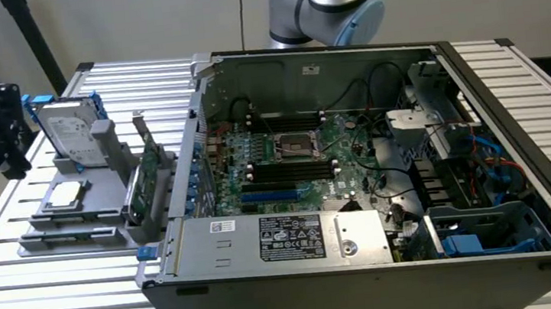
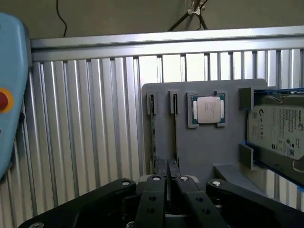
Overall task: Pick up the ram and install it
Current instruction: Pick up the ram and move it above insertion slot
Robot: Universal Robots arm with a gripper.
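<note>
We see the ram (image 2: 153,137) edge-on in a slot of the grey holder (image 2: 204,152), beside a second stick (image 2: 175,128). The gripper (image 2: 166,165) hovers between them, pressed closed on nothing. The exterior view adds the open computer case (image 1: 359,169) at centre frame, with the holder to the left, on a slatted worktop (image 1: 55,301) before a pale wall.

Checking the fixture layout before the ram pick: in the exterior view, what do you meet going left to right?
hard drive with blue rails → green expansion card → motherboard inside the open case → blue drive cage
</note>
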